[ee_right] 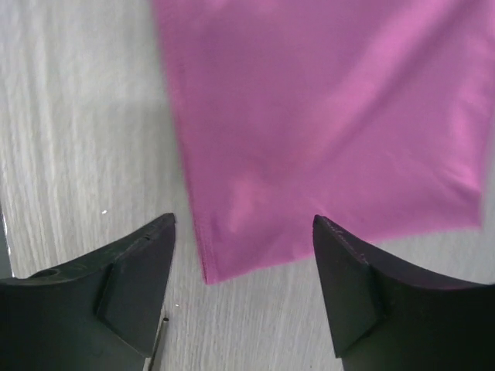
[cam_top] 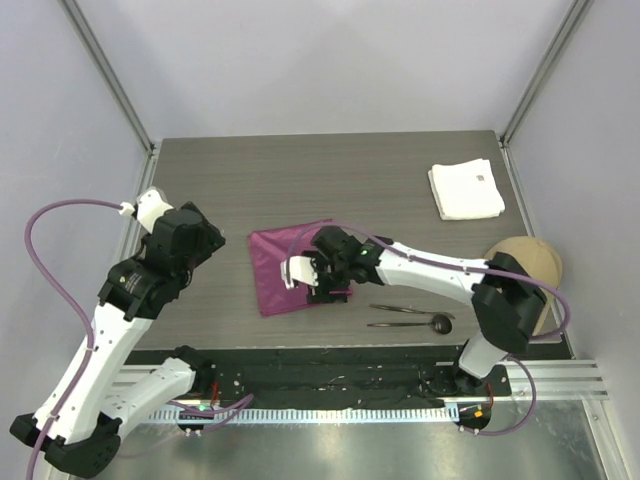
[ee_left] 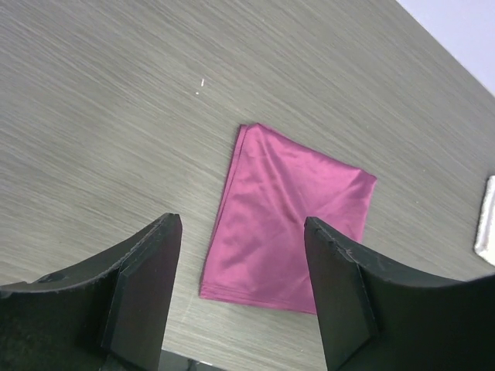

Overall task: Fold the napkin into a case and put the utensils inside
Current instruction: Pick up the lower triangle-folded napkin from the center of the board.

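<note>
Left gripper [cam_top: 207,243] hangs over the left part of the table [cam_top: 300,170], well apart from everything else, its jaws spread wide with nothing between them; in the left wrist view the same gripper [ee_left: 241,228] shows two dark fingers [ee_left: 147,286] framing bare wood grain and the near end of the cloth beyond them; the napkin [cam_top: 272,272] lies flat near the middle of the table, a magenta-purple four-sided shape set at a slant; from the left wrist the napkin [ee_left: 286,224] shows stacked layers along its left edge, so it is folded at least once, with soft creases across its top; the right gripper [cam_top: 305,272] is over the right part of the napkin, reaching in from the right; its jaws are also parted and grip nothing; whether the fingertips touch the fabric cannot be told; in the right wrist view the gripper [ee_right: 244,224] looks down on one corner of the napkin [ee_right: 325,116], which points toward the camera between the two dark fingers [ee_right: 131,286], the picture slightly blurred; to the right of the napkin and apart from it, the utensils [cam_top: 405,315] lie side by side on the table, both running left to right, the nearer one a spoon [cam_top: 440,322] with its round black head at the right end; a folded white cloth [cam_top: 466,189] sits near the far right corner; a tan rounded object [cam_top: 535,262] rests at the right edge, partly hidden behind the right arm
</note>
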Motion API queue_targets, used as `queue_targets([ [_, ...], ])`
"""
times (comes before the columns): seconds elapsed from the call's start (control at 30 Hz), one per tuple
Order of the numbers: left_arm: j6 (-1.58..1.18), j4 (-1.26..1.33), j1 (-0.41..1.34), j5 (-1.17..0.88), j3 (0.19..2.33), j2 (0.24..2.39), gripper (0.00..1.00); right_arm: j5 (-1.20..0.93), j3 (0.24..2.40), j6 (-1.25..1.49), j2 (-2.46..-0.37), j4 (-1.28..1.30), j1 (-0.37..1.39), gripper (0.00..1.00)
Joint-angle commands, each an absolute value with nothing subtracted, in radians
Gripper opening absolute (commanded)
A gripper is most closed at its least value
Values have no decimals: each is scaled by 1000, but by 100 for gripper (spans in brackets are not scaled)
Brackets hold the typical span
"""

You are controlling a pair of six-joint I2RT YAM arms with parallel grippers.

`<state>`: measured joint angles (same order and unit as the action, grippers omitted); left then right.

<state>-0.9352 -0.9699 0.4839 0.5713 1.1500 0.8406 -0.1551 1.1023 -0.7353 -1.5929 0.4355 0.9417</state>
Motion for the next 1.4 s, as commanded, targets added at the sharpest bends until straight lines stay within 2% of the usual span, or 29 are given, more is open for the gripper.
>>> queue_targets([
  [0.0, -910, -1026, 482, 588, 1190, 847, 69, -254, 1210, -976, -1706, 642, 971, 71],
  [0.03, -908, -1041, 482, 584, 1195, 848, 68, -271, 1242, -977, -1750, 675, 979, 65],
  [0.2, -916, -1037, 477, 572, 1163, 796, 67, -278, 1242, -977, -1798, 623, 1020, 61],
  [0.27, -916, -1035, 476, 574, 1154, 770, 66, -279, 1256, -983, -1816, 623, 1020, 55],
  [0.57, -877, -1034, 474, 604, 1158, 735, 67, -293, 1373, -1043, -1927, 686, 1020, 54],
  [1.37, -862, -1020, 476, 612, 1177, 710, 67, -379, 1405, -1091, -2009, 716, 966, 50],
])
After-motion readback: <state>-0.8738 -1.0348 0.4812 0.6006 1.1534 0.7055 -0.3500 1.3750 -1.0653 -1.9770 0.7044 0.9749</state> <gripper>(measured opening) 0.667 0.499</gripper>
